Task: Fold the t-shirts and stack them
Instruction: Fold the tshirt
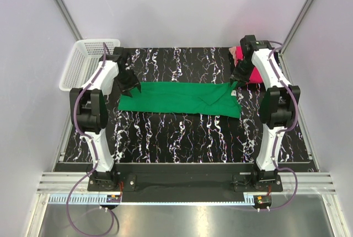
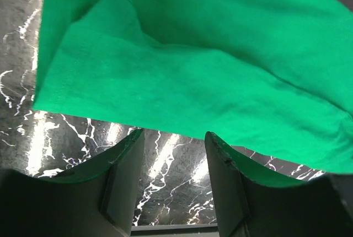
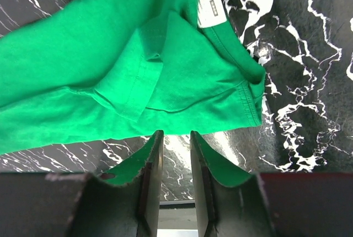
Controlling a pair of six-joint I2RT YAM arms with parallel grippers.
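Green t-shirt (image 1: 182, 98) lies flat on the black marbled table (image 1: 182, 138), stretched out between our two grippers. One end sits just ahead of the left gripper (image 2: 174, 138), whose fingers are spread with nothing in them. The collar end with its white label (image 3: 210, 8) is just ahead of the right gripper (image 3: 175, 135), fingers narrowly apart and empty, and we can see the pink t-shirt (image 1: 255, 75) folded just behind that gripper.

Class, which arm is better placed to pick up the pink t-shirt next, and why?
Probably right: the pink t-shirt lies just beside the right gripper, while the left gripper sits at the far end of the green t-shirt.
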